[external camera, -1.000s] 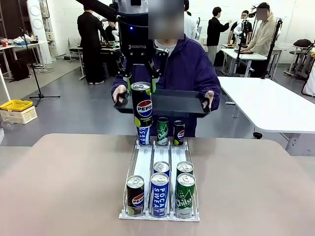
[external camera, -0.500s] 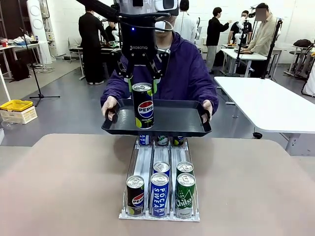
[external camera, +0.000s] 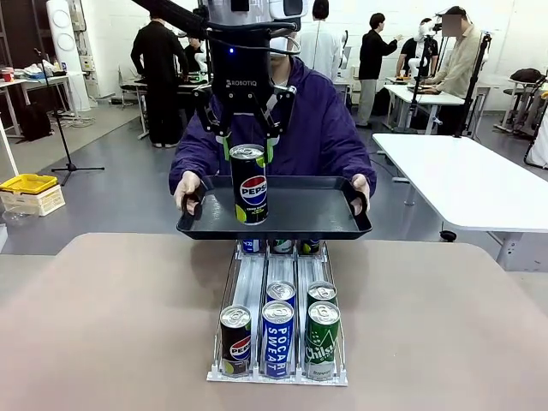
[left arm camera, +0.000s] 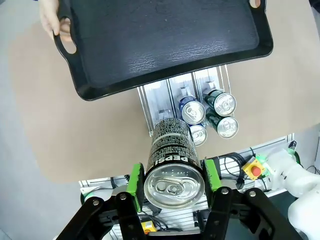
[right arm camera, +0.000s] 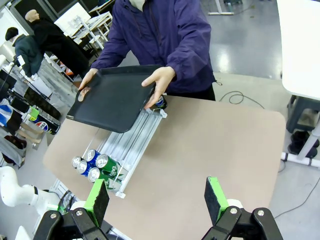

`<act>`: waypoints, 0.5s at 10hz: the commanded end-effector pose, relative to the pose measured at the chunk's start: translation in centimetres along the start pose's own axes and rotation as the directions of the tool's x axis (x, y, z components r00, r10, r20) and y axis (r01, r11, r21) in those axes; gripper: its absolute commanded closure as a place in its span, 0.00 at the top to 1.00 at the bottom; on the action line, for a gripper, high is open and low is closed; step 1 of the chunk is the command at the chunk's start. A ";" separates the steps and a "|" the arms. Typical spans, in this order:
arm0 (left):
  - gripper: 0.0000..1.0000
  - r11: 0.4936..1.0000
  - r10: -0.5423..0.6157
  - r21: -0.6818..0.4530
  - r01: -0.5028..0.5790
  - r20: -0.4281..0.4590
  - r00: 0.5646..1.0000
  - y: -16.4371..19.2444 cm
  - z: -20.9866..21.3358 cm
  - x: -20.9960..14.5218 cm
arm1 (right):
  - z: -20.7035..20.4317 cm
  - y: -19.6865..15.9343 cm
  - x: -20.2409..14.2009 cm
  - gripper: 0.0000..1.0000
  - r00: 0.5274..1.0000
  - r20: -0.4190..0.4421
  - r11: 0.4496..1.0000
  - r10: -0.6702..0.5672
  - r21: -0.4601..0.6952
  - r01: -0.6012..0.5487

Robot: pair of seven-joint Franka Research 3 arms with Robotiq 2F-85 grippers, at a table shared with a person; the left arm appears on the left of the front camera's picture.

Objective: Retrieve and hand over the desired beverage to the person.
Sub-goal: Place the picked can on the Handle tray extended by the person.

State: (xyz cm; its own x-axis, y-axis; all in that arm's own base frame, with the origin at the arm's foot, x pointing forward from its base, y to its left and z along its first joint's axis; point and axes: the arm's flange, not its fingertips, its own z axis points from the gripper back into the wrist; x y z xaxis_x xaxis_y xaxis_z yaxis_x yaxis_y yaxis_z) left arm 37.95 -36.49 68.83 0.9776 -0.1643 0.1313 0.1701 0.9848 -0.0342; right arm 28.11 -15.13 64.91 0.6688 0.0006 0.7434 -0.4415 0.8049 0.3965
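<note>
A black Pepsi can (external camera: 249, 184) hangs upright in my left gripper (external camera: 248, 152), which is shut on its upper part. From the left wrist the can (left arm camera: 172, 160) stands between the green pads (left arm camera: 134, 179), close to the near rim of a black tray (left arm camera: 160, 40). The person (external camera: 317, 120) in a purple hooded jacket holds this tray (external camera: 300, 210) level with both hands over the table's far edge. Whether the can touches the tray I cannot tell. My right gripper (right arm camera: 156, 197) is open and holds nothing, high above the table's right side.
A white can rack (external camera: 254, 282) runs down the table's middle, with Pepsi (external camera: 235, 338), Pocari Sweat (external camera: 277, 338) and green Chilsung (external camera: 322, 336) cans at its near end and more under the tray. A white table (external camera: 462, 180) stands behind on the right.
The person has brought the tray forward and lower, over the rack's far end and up to the held can. My left gripper and the can have barely moved.
</note>
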 end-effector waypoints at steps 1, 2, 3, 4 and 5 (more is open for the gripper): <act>0.00 1.000 0.016 0.001 -0.016 0.007 1.000 -0.1 0.3 -0.3 | -0.1 -0.2 0.0 1.00 1.000 0.013 1.000 0.008 0.030 -0.008; 0.00 1.000 0.016 0.001 -0.016 0.007 1.000 -0.1 0.3 -0.3 | -0.1 -0.2 0.0 1.00 1.000 0.013 1.000 0.008 0.030 -0.008; 0.00 1.000 0.016 0.001 -0.016 0.007 1.000 -0.1 0.3 -0.3 | -0.1 -0.2 0.0 1.00 1.000 0.013 1.000 0.008 0.030 -0.008; 0.00 1.000 0.016 0.001 -0.016 0.007 1.000 -0.1 0.3 -0.3 | -0.1 -0.2 0.0 1.00 1.000 0.013 1.000 0.008 0.030 -0.008; 0.00 1.000 0.016 0.001 -0.016 0.007 1.000 -0.1 0.3 -0.3 | -0.1 -0.2 0.0 1.00 1.000 0.013 1.000 0.008 0.030 -0.008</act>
State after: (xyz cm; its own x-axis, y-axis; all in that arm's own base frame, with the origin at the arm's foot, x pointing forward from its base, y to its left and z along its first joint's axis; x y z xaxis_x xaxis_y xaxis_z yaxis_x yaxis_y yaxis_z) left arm 37.95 -36.49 68.83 0.9776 -0.1642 0.1313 0.1700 0.9848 -0.0342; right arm 28.11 -15.13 64.91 0.6688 0.0006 0.7434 -0.4415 0.8049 0.3965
